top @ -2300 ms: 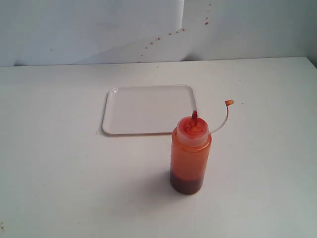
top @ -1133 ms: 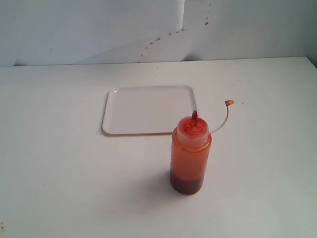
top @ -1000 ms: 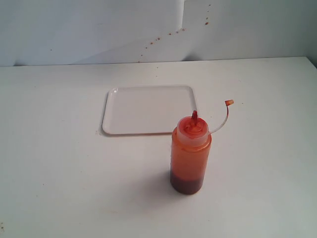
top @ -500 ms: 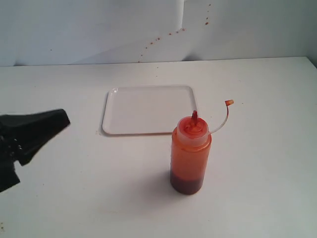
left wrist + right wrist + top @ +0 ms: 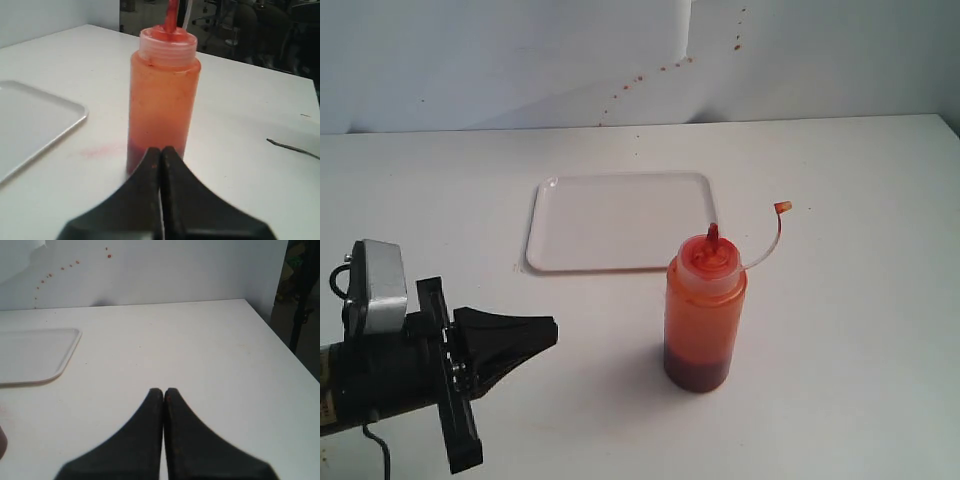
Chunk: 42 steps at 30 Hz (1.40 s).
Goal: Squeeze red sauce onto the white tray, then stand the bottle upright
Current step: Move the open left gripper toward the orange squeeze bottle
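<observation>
**Two closed grippers, one upright squeeze bottle (image 5: pixel 705 315)**

One bottle is standing upright on the white table (image 5: pixel 840 300), just right of the frame's centre in the exterior view. Its darker red base is resting on the surface and its pointed nozzle (image 5: pixel 712 233) is aiming up. Its thin tethered cap (image 5: pixel 782 207) is arching off toward the right.

The white tray (image 5: pixel 620 222) is lying flat above and left of the bottle, and its lower right corner is sitting just behind the bottle's top.

The left gripper (image 5: pixel 548 332) is reaching in from the lower left of the frame. Its fingers are pressing together and its tip is pointing toward the bottle without touching it. In the left wrist view the joined fingertips are lining up with the bottle's base, and a faint pink smear (image 5: pixel 100 150) is showing on the table between bottle and tray.

The right gripper (image 5: pixel 163 391) is appearing only in its own wrist view, likewise pressed together above the table, with a corner of the tray in sight.
</observation>
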Available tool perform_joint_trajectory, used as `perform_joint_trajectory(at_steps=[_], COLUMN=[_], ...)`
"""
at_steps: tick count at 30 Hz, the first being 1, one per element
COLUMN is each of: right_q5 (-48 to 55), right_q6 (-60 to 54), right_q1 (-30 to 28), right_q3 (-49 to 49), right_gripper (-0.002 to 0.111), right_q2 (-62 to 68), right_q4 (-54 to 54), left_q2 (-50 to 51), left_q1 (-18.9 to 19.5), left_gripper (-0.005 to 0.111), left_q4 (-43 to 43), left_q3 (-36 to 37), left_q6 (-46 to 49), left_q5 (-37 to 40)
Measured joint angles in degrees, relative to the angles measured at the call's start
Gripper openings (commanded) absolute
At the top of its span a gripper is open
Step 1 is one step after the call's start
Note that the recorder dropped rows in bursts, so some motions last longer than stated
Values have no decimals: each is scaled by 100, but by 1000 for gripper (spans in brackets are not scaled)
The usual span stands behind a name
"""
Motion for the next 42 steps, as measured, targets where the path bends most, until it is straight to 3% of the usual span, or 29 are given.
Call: perform_joint_trajectory(at_steps=[3, 9, 13, 16, 20, 21, 27, 38, 42], right_q5=[0, 0, 0, 0, 0, 0, 0, 0, 0], right_q6=[0, 0, 0, 0, 0, 0, 0, 0, 0], right_q1=[0, 0, 0, 0, 0, 0, 0, 0, 0], right_q3=[0, 0, 0, 0, 0, 0, 0, 0, 0], right_gripper=[0, 0, 0, 0, 0, 0, 0, 0, 0], right_q2=[0, 0, 0, 0, 0, 0, 0, 0, 0], right_q4=[0, 0, 0, 0, 0, 0, 0, 0, 0], left_q2=[68, 333, 531, 716, 942, 990, 1039, 1039, 1039], left_q1=[0, 0, 0, 0, 0, 0, 0, 0, -151], left_gripper=[0, 0, 9, 35, 100, 105, 104, 104, 104], left_q4=[-1, 563, 786, 795, 604, 493, 11, 49, 370], left_q3=[-208, -693, -836, -868, -870, -870, -870, -933, -1285], left_q6=[532, 647, 647, 647, 647, 647, 647, 243, -333], left_q5=[11, 21, 21, 21, 21, 21, 10, 26, 614])
